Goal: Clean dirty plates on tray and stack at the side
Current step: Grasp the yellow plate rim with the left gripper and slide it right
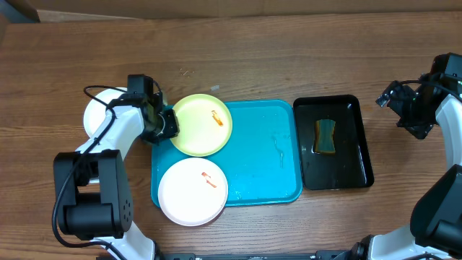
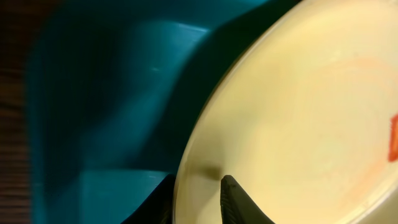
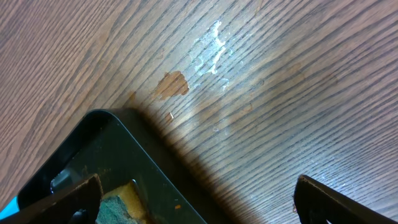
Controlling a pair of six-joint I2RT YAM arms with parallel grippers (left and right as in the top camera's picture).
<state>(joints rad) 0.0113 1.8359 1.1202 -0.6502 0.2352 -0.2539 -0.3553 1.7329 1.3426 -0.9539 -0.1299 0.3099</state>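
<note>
1. My left pincer (image 1: 164, 124) is at the 9 o'clock rim of the pale yellow plate (image 1: 202, 124). One fingertip (image 2: 234, 196) lies on the plate's top face just inside the edge. The other finger is hidden, so I cannot tell whether I am clenched on the rim or only touching it.
2. I judge I came in at that edge because it is nearest my arm and keeps me off the orange smear (image 1: 216, 117) towards the plate's 1 o'clock.
3. The yellow plate sits in the 11 o'clock corner of the turquoise tray (image 1: 263, 155). A white plate with its own orange streak (image 1: 193, 190) sits in the 7 o'clock corner and overhangs the tray's rim.
4. Another white plate (image 1: 96, 115) lies on the table (image 1: 289, 58) at 9 o'clock of the tray, partly under my left arm. It looks clean where it shows, so I take that spot for the stacking place.
5. My right pincer (image 3: 196, 200) is released, fingers wide apart with nothing between them. It hangs over bare wood at 3 o'clock of the black tray (image 1: 357, 155).
6. The sponge (image 1: 325, 136) rests in that black tray, untouched. My right pincer is probably waiting near it, ready to fetch it for wiping.
</note>
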